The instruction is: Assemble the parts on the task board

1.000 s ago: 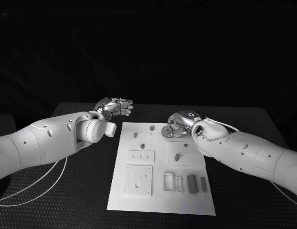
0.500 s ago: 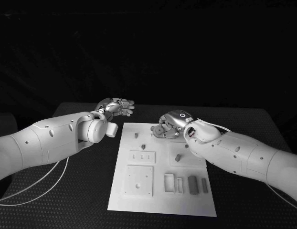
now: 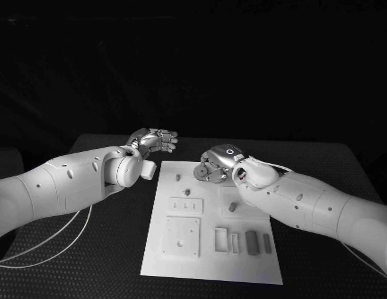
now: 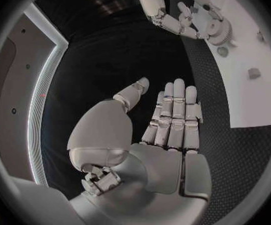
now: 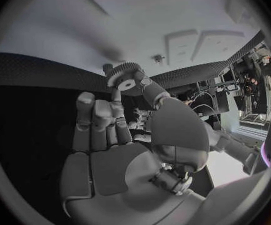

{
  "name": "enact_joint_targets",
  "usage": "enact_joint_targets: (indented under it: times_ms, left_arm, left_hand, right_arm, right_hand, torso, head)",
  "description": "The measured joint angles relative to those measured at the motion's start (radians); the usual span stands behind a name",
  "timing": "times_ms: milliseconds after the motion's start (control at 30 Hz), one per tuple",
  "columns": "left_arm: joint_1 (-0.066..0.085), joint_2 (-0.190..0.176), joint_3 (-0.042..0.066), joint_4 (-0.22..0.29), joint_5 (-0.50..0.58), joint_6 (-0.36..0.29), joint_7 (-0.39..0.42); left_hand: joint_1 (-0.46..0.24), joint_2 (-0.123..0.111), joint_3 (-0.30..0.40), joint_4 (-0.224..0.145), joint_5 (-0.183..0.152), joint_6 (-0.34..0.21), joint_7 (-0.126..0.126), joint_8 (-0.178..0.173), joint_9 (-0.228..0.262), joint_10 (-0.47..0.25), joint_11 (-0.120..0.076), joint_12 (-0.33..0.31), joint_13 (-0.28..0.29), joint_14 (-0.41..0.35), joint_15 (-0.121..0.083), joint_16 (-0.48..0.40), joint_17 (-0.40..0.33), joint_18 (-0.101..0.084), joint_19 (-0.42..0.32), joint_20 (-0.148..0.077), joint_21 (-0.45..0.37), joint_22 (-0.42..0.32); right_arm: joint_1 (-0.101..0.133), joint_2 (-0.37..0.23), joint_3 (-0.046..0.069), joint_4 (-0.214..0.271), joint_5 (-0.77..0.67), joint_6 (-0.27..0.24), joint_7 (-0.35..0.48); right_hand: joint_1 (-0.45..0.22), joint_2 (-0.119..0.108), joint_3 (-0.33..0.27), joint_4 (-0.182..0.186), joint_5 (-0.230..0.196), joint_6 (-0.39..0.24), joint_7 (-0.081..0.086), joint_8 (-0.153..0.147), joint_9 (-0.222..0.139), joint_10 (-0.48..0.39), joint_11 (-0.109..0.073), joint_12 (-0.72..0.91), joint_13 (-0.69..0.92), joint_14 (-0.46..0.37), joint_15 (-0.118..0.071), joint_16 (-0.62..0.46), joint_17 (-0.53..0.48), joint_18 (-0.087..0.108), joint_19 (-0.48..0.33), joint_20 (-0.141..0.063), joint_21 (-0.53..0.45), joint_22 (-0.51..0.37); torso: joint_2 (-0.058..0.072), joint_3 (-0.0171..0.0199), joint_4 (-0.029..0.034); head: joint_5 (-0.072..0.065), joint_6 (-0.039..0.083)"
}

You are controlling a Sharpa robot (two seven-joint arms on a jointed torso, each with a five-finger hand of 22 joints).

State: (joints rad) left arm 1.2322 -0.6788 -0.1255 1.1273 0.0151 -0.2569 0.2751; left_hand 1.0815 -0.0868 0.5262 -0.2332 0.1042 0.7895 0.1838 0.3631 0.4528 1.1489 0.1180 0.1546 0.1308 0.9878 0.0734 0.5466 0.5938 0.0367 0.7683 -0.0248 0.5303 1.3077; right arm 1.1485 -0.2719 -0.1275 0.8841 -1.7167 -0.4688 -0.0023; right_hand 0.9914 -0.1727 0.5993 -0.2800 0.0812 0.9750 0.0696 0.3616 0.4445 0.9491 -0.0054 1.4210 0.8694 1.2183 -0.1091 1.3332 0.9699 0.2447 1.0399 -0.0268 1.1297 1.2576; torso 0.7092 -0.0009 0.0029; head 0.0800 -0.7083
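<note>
Right hand [image 3: 213,167] has a small gear [image 5: 124,76] pinched in its fingers [image 5: 97,116], hovering over the far end of the board [image 3: 207,249], probably lining it up with a peg there. Left hand [image 3: 154,141] sits off the board's far-left corner over the table [image 3: 86,249], fingers straight, holding nothing, likely staying clear.

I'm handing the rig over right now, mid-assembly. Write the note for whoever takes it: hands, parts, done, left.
Right hand: pinches a small gear between thumb and a finger, above the far end of the task board.
Left hand: holds nothing, fingers straight and together, off the board's far left corner.
Parts: a few small pieces stand on the board's far half; narrow blocks lie beside empty frames at the near right.
Done: gear picked up.
Left: seat the gear, then the remaining pieces.
</note>
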Motion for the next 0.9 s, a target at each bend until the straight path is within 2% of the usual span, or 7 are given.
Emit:
enact_joint_targets:
  times_ms: [200, 400, 633, 733, 900]
  left_arm:
    - [0.003, 0.008, 0.001, 0.000, 0.000, 0.000, 0.000]
    - [0.004, 0.009, 0.000, -0.001, 0.000, 0.000, 0.000]
    - [0.009, 0.009, 0.000, 0.001, -0.001, 0.000, 0.000]
    - [0.010, 0.010, 0.000, 0.001, -0.001, 0.000, 0.000]
    - [0.011, 0.010, 0.000, 0.001, -0.001, 0.000, 0.000]
  left_hand:
    - [0.000, 0.000, 0.000, 0.000, 0.000, 0.000, 0.000, 0.000, 0.000, 0.000, 0.000, -0.004, 0.000, 0.000, 0.000, 0.000, 0.000, 0.000, 0.000, 0.000, 0.000, 0.000]
    - [0.000, 0.000, 0.000, 0.000, 0.000, 0.000, 0.000, 0.000, 0.000, 0.000, 0.000, -0.004, 0.000, 0.000, 0.000, 0.000, 0.000, 0.000, 0.000, 0.000, 0.000, 0.000]
    - [0.000, 0.000, 0.000, 0.000, 0.000, 0.000, 0.000, 0.000, 0.000, 0.000, 0.000, -0.004, 0.000, 0.000, 0.000, 0.000, 0.000, 0.000, 0.000, 0.000, 0.000, 0.000]
    - [0.000, 0.000, 0.000, 0.000, 0.000, 0.000, 0.000, 0.000, 0.000, 0.000, 0.000, -0.004, 0.000, 0.000, 0.000, 0.000, 0.000, 0.000, 0.000, 0.000, 0.000, 0.000]
    - [0.000, 0.000, 0.000, 0.000, 0.000, 0.000, 0.000, 0.000, 0.000, 0.000, 0.000, -0.004, 0.000, 0.000, 0.000, 0.000, 0.001, 0.000, 0.000, 0.000, 0.000, 0.000]
  right_arm:
    - [-0.008, 0.011, -0.002, -0.018, -0.020, 0.001, -0.015]
    - [-0.008, 0.024, -0.002, -0.024, -0.034, 0.003, -0.024]
    - [-0.009, 0.029, -0.002, -0.033, -0.044, 0.005, -0.031]
    - [-0.009, 0.032, -0.003, -0.033, -0.047, 0.006, -0.032]
    - [-0.010, 0.034, -0.003, -0.033, -0.049, 0.009, -0.034]
  right_hand:
    - [0.000, 0.000, 0.003, 0.003, 0.000, 0.000, 0.000, -0.003, 0.000, 0.000, 0.000, 0.000, 0.000, 0.000, 0.000, 0.000, 0.000, 0.000, 0.000, 0.000, 0.000, -0.001]
    - [0.000, 0.000, 0.009, 0.003, 0.000, 0.000, 0.000, -0.003, 0.001, 0.000, 0.000, -0.004, 0.000, 0.000, 0.000, 0.000, 0.001, 0.000, 0.000, 0.000, 0.000, -0.001]
    - [-0.005, -0.005, 0.011, 0.006, -0.008, 0.000, 0.000, -0.008, 0.005, 0.000, 0.000, -0.004, 0.000, 0.000, 0.000, -0.006, 0.001, 0.000, 0.000, 0.000, 0.000, -0.003]
    - [-0.005, -0.005, 0.011, 0.006, -0.009, 0.000, 0.000, -0.008, 0.003, 0.000, 0.000, -0.004, 0.000, 0.000, 0.000, -0.006, 0.001, 0.000, 0.001, 0.002, 0.000, -0.003]
    - [-0.005, -0.005, 0.014, 0.008, -0.012, 0.000, 0.001, -0.009, 0.002, 0.000, 0.000, -0.004, 0.000, 0.000, 0.001, -0.006, 0.001, 0.000, 0.001, 0.002, 0.000, -0.004]
  torso:
    - [0.000, -0.0051, 0.0067]
    - [0.001, -0.0076, 0.0103]
    - [0.002, -0.0077, 0.0090]
    - [0.002, -0.0063, 0.0085]
    - [0.002, -0.0061, 0.0085]
  head:
    - [-0.005, 0.003]
    - [-0.003, 0.002]
    - [0.004, 0.001]
    - [0.007, 0.001]
    - [0.012, -0.003]
